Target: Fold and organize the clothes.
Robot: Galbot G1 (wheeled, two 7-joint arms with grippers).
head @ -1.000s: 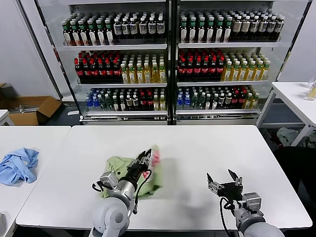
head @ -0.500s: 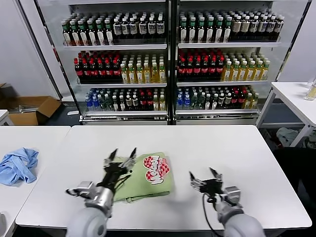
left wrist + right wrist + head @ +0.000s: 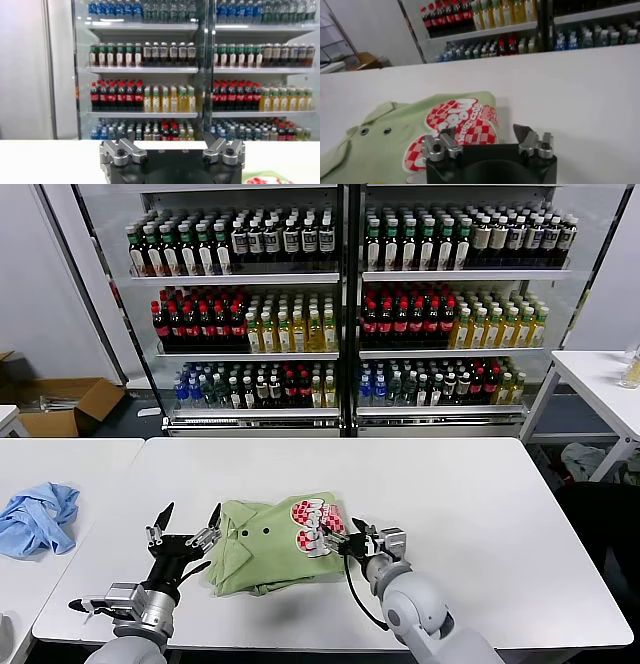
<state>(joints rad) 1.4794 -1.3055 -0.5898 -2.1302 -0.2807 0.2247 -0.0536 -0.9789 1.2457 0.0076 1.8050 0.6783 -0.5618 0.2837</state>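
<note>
The light green shirt (image 3: pixel 262 550) lies folded on the white table (image 3: pixel 460 504), collar to the left, with the red-and-white checkered graphic (image 3: pixel 314 527) on top at its right end. My left gripper (image 3: pixel 186 526) is open and empty, just left of the shirt near the table's front edge. My right gripper (image 3: pixel 348 535) is open at the shirt's right edge, beside the graphic. The right wrist view shows the shirt (image 3: pixel 395 132) and its graphic (image 3: pixel 457 122) just ahead of the open right gripper (image 3: pixel 485 136), one finger over the fabric's edge. The left wrist view shows the open left gripper (image 3: pixel 172 146).
A crumpled light blue garment (image 3: pixel 38 519) lies on a separate table at the left. Glass-door coolers (image 3: pixel 340 314) full of bottles stand behind the table. Another white table (image 3: pixel 600 379) is at the far right. A cardboard box (image 3: pixel 70 406) sits on the floor at the left.
My left gripper let go of the shirt and drew back left toward the front edge. The shirt now lies flat and folded. My right gripper moved left to the shirt's right edge.
</note>
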